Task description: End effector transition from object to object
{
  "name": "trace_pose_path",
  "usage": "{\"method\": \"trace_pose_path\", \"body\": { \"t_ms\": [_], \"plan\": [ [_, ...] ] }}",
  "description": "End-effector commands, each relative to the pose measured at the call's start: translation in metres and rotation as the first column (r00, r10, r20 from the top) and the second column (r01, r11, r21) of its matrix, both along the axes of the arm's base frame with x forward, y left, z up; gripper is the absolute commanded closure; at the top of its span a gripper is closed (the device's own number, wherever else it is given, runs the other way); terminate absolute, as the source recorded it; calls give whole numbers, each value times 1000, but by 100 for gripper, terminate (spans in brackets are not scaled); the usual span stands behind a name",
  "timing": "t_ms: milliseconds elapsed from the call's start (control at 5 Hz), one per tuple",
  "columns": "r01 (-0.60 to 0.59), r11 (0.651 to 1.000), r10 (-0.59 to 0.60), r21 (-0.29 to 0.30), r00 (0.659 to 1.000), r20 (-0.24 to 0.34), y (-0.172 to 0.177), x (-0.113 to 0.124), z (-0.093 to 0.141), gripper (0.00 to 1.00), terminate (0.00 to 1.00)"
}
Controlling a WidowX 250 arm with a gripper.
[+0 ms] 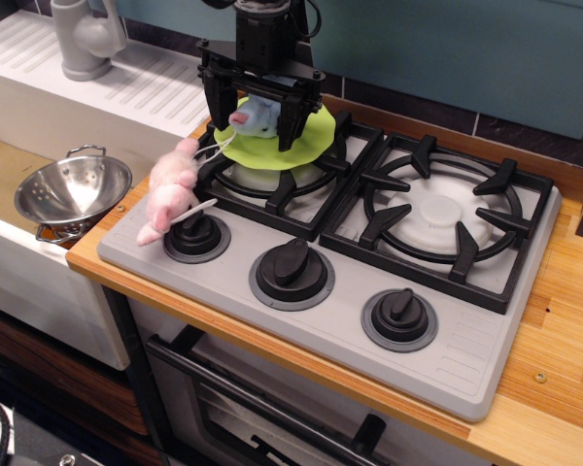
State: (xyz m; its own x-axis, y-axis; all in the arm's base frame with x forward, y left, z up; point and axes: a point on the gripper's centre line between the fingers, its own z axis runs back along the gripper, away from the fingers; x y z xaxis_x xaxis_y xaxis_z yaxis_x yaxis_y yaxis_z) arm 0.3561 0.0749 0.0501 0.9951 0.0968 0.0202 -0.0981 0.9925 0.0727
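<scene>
My black gripper (254, 118) hangs over the back left burner of a toy stove. Its two fingers stand apart on either side of a small grey-blue plush mouse (255, 118) with a pink nose. The mouse lies on a lime green plate (301, 144) that rests on the burner grate. I cannot tell whether the fingers press on the mouse. A pink plush toy (171, 193) lies at the stove's left edge, next to the left knob (196, 235), apart from the gripper.
A metal colander (73, 190) sits in the sink to the left. A grey faucet (85, 37) stands at the back left. The right burner grate (437, 212) is bare. Two more knobs (291, 272) line the stove front.
</scene>
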Motion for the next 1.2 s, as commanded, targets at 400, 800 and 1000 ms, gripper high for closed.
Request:
{"method": "trace_pose_path", "body": {
  "t_ms": [400,800,1000],
  "plan": [
    [-33,999,34,11,993,-109,-8,2,48,0,0],
    [-41,999,42,9,992,-116,-14,1,54,0,0],
    [-43,999,47,29,986,-158,-11,-8,71,0,0]
  ]
}}
